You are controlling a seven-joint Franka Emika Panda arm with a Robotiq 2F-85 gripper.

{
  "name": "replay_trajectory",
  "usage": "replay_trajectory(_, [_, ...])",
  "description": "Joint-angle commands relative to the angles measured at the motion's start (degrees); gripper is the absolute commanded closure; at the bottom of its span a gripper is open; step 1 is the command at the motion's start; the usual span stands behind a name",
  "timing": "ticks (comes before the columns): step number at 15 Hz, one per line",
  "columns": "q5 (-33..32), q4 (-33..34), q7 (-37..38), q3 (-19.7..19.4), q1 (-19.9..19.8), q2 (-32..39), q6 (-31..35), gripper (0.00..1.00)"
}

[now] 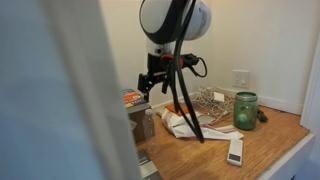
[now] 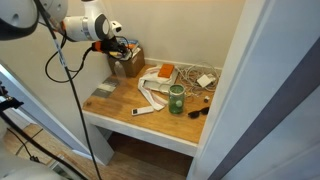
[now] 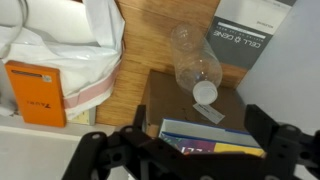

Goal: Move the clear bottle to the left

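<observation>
Hand: we see the hand at the bottom of the wrist view, its two dark fingers spread wide apart with nothing clamped between them.
Hand in the room: in both exterior views it hangs above the back corner of the wooden surface, over a brown cardboard box.
Clear bottle: in the wrist view the clear bottle shows just past the fingers and apart from them, looking slanted, with its white cap pointing towards the hand.
Bottle's support: the cap end shows over the brown box top, the other end over lighter wood; it stands upright on the wooden surface beside the box.
Around the bottle: a black-and-white carton is just beside it, a blue-covered book lies under the hand, and an orange box and a white bag sit well to the other side.
Elsewhere: a green jar stands upright well apart from the hand, with a white remote near the front edge.
</observation>
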Motion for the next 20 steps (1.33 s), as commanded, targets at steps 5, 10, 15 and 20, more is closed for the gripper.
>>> replay_trajectory(5, [10.2, -13.1, -4.1, -0.8, -7.3, -15.0, -7.3, 0.00])
replay_trajectory(10, [11.0, -20.6, -5.2, -3.4, -9.3, -24.3, -9.2, 0.00])
replay_trajectory(15, [14.3, -25.7, -14.1, -6.7, -8.4, -32.2, -11.5, 0.00])
replay_trajectory(20, [14.6, -25.4, -17.2, -7.5, -8.3, -32.0, -10.6, 0.00])
